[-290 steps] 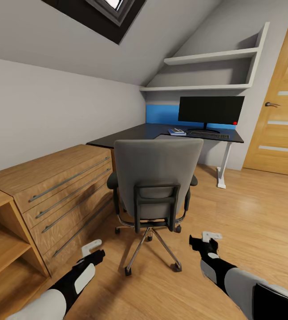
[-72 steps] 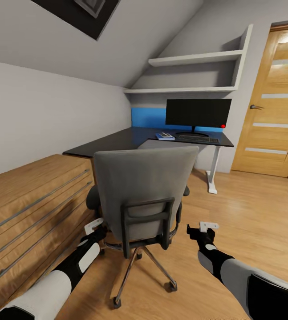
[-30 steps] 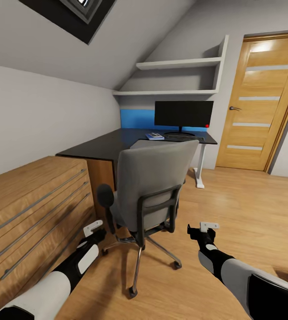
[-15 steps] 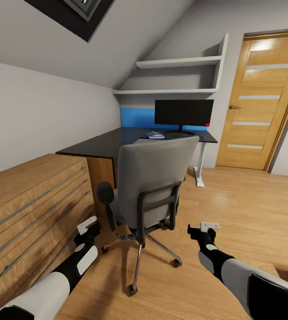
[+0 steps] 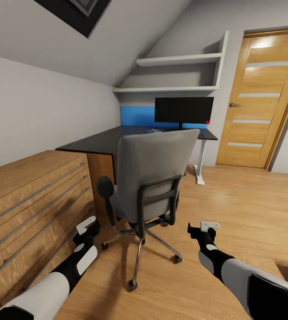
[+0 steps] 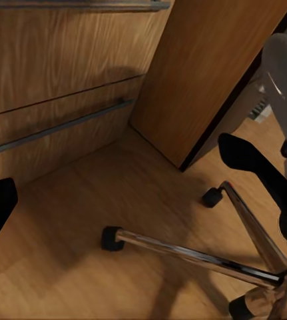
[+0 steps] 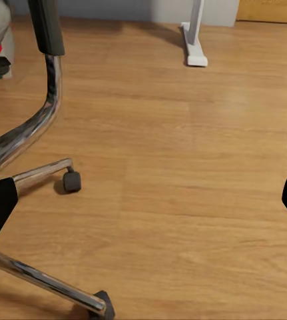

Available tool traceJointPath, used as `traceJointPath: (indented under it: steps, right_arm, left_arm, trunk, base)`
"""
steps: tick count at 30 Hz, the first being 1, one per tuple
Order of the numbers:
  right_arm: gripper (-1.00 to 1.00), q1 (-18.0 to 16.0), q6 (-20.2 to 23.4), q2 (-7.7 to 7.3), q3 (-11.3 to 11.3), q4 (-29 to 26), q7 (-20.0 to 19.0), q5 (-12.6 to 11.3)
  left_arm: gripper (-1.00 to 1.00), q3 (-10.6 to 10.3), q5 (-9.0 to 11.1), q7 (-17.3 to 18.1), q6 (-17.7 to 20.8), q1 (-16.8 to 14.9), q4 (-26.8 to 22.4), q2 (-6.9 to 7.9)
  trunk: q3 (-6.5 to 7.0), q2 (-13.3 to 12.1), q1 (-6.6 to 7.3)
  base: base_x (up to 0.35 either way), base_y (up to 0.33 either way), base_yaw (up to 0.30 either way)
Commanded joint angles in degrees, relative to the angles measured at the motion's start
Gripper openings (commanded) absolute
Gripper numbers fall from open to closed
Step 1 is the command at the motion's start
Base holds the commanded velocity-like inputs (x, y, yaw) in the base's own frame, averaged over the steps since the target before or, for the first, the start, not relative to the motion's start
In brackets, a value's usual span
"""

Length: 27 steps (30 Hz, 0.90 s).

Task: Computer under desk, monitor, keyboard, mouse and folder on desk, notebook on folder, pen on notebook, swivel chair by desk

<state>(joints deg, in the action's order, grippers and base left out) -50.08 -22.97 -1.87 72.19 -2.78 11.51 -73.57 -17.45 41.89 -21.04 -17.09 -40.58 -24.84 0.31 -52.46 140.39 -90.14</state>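
- Swivel chair point(image 5: 150, 178) sits between the robot and the desk point(image 5: 103, 141), back turned toward the robot, seat angled twd the desk corner. Folder should be on the seat per task, but the backrest hides it; can't confirm.
- Left gripper point(image 5: 87, 227) low beside the dresser point(image 5: 32, 195), near the chair's left armrest; fingers look parted, nothing in them. In the left wrist view a chair leg w/ castor point(image 6: 111, 238) lies just ahead on the floor.
- Right gripper point(image 5: 204, 230) hangs over bare floor to the right of the chair base, apart from it. Right wrist view shows dark fingertips at both edges w/ floor between: spread, empty.
- Monitor point(image 5: 184, 110) on the desk at the far wall. Keyboard, mouse, notebook, pen too small or hidden behind the chair back to make out.
- Step in hand, my guess: get round the chair to reach the seat.
- To do it well: approach from the right side where floor is open, keep arms clear of the castors and base legs, avoid bumping the chair so it doesn't roll or spin.
- Risk: left arm is tight btw dresser and chair; little room to swing.
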Motion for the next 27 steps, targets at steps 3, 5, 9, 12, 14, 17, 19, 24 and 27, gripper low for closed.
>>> traceJointPath:
  steps: [3, 5, 9, 12, 14, 17, 19, 24, 27]
  right_arm:
    - [1.00, 0.0, 0.0, -0.07, 0.5, -0.2, 0.5, -0.3]
    - [1.00, 0.0, -0.1, -0.07, 0.5, -0.2, 0.5, -0.3]
    - [1.00, 0.0, -0.1, -0.07, 0.5, -0.2, 0.5, -0.3]
    - [1.00, 0.0, -0.1, -0.08, 0.5, -0.2, 0.5, -0.3]
    - [1.00, 0.0, -0.1, -0.10, 0.5, -0.2, 0.5, -0.3]
    - [1.00, 0.0, -0.1, -0.14, 0.4, -0.1, 0.5, -0.3]
    - [1.00, 0.0, -0.1, -0.14, 0.4, -0.1, 0.5, -0.3]
    - [1.00, 0.0, -0.1, -0.15, 0.4, -0.1, 0.5, -0.3]
    - [1.00, 0.0, -0.1, -0.15, 0.4, -0.1, 0.5, -0.3]
  left_arm:
    - [1.00, -0.5, 0.4, -0.4, -0.3, -0.1, 0.0, 0.04]
    - [1.00, -0.5, 0.5, -0.4, -0.2, -0.1, 0.0, 0.04]
    - [1.00, -0.5, 0.5, -0.4, -0.3, -0.1, 0.0, 0.11]
    - [1.00, -0.5, 0.4, -0.3, -0.4, -0.1, 0.0, 0.13]
    - [1.00, -0.5, 0.4, -0.3, -0.4, -0.1, 0.0, 0.13]
    - [1.00, -0.8, 0.4, -0.1, -0.4, -0.1, 0.3, 0.13]
    - [1.00, -0.8, 0.4, -0.1, -0.3, -0.1, 0.6, 0.13]
    - [1.00, -0.8, 0.4, -0.2, -0.3, -0.1, 1.2, 0.18]
    - [1.00, -0.7, 0.4, -0.3, -0.4, -0.1, 1.2, 0.78]
  trunk:
    - [-0.60, 1.2, -0.65]
    - [-0.96, 2.0, -1.09]
    - [-1.54, 2.9, -1.56]
    - [-1.54, 2.9, -1.56]
    - [-1.54, 2.9, -1.56]
    - [-1.54, 2.9, -1.56]
    - [-1.54, 2.9, -1.56]
    - [-1.54, 2.9, -1.56]
    - [-1.54, 2.9, -1.56]
  base:
    - [0.000, 0.000, 0.000]
    - [0.000, 0.000, 0.000]
    - [0.000, 0.000, 0.000]
    - [0.000, 0.000, 0.000]
    - [0.000, 0.000, 0.000]
    - [0.003, 0.000, 0.000]
    - [0.062, 0.000, 0.000]
    - [0.225, 0.000, 0.000]
    - [0.133, 0.000, 0.000]
